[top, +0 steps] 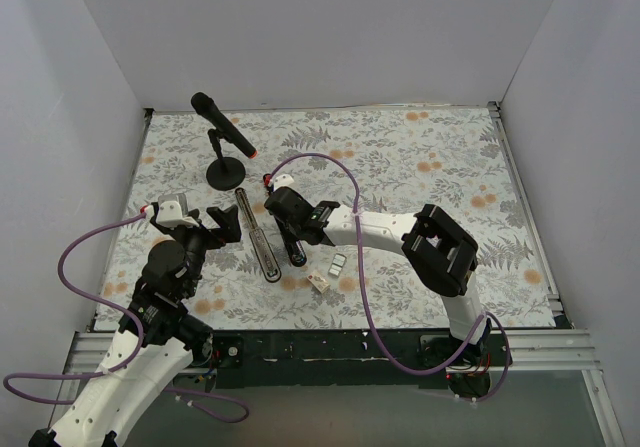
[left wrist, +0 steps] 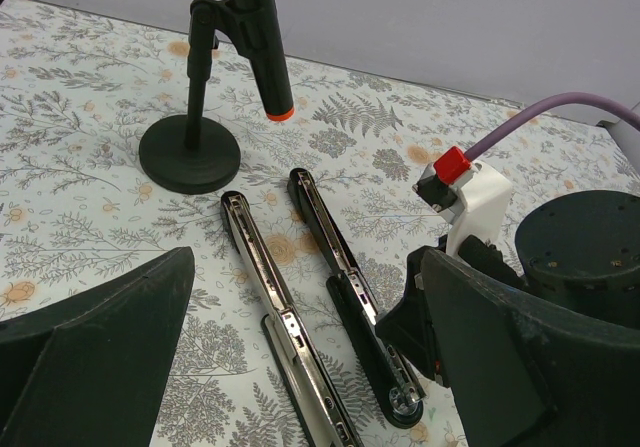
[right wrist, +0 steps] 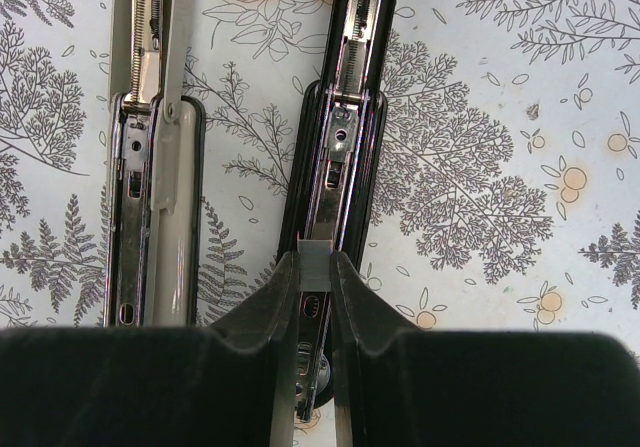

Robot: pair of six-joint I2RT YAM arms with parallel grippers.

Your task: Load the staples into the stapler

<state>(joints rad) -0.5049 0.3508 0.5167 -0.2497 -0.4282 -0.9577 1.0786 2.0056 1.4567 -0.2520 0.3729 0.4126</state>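
My right gripper (right wrist: 316,297) is clamped on the staples (right wrist: 316,264), the block nipped between my fingertips (right wrist: 280,292) directly over the black arm's channel of the stapler (right wrist: 345,137), which lies splayed open, while my left gripper (top: 212,227) gapes wide just beside it.

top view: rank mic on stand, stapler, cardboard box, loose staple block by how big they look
1. stapler, opened flat, and microphone on stand: about alike, and the mic sits nearer the camera
2. staple block and cardboard box: both tiny, too close to rank
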